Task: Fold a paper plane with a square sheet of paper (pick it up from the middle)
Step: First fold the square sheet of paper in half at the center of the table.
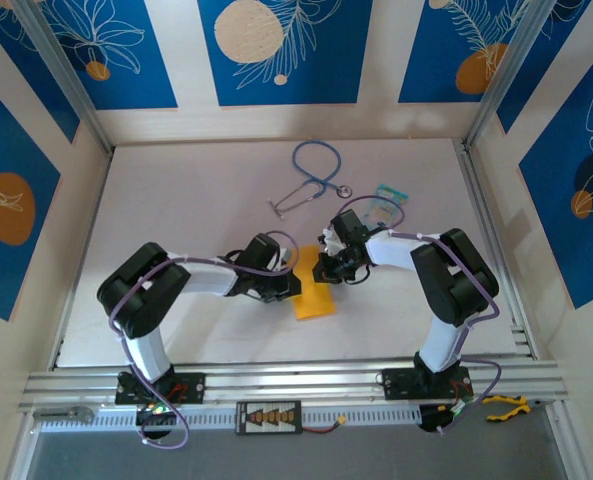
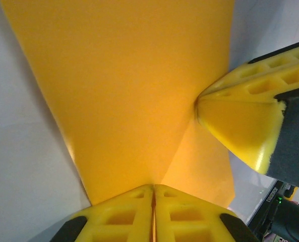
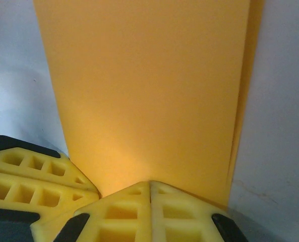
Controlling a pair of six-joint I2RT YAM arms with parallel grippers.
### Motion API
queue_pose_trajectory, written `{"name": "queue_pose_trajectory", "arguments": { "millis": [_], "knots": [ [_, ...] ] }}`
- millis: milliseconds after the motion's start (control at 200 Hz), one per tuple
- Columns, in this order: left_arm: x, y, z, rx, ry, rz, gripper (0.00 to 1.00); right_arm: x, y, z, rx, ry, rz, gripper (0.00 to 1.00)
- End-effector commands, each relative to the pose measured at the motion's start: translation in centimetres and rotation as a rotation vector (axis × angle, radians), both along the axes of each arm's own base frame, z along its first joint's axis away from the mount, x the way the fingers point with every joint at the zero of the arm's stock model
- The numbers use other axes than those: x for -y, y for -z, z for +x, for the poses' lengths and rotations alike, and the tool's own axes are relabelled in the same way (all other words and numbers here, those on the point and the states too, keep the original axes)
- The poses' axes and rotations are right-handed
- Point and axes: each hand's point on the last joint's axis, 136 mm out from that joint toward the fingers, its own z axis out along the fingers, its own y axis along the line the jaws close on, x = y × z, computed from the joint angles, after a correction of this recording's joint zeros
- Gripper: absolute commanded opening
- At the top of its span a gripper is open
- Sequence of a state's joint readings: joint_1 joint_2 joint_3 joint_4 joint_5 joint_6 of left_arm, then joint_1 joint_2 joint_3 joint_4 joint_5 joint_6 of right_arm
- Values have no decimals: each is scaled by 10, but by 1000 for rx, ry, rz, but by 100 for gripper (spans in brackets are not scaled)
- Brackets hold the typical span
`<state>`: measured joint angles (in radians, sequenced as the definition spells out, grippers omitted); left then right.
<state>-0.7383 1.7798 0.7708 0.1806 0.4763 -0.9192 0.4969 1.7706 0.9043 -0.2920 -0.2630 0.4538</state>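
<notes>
Top external view: the sheet [image 1: 313,298] lay part-folded at the table [image 1: 196,210] ctr, a narrow strip w/ its long axis running roughly near-to-far. Both my grippers met over its middle part. The L gripper [image 1: 292,282] came in from the left edge and the R gripper [image 1: 326,268] from the right, neither arm clearly nearer.

Left wrist view: L jaws were closed flat together w/ a thin orange line in the seam, so I judged the sheet's edge pinched btwn them. The sheet spread away ahead of those tips. A raised crease ran diagonally from the pinch to the R tip, which rested on the sheet w/ jaws together.

Right wrist view: R jaws were fully closed, seam tight. The sheet's near edge met the tips, and I could not tell whether any of it was caught or merely pressed. A second layer showed along the right edge, so at least one fold was in.

Judgement: the next fold turned on the crease line btwn the two tips, R holding down and L carrying its side over. Risk: the thin sheet slipping.
</notes>
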Motion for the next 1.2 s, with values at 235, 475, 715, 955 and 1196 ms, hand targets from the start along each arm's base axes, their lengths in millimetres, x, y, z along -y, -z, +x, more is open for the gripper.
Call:
{"name": "queue_pose_trajectory", "arguments": {
  "millis": [235,475,715,955,1196],
  "knots": [
    [8,-35,-9,61,59,-52,18,33,31,-27,-109,33,-154,0],
    [21,-30,-33,16,104,-91,19,33,31,-27,-105,33,-158,0],
    [10,6,-49,-43,72,-36,16,34,31,-27,-99,36,-161,0],
    [-7,14,-54,-24,40,-12,14,33,34,-30,-112,59,-160,0],
    [-6,-36,-29,122,32,-17,14,5,0,-17,-62,71,-32,1]
  ]
}}
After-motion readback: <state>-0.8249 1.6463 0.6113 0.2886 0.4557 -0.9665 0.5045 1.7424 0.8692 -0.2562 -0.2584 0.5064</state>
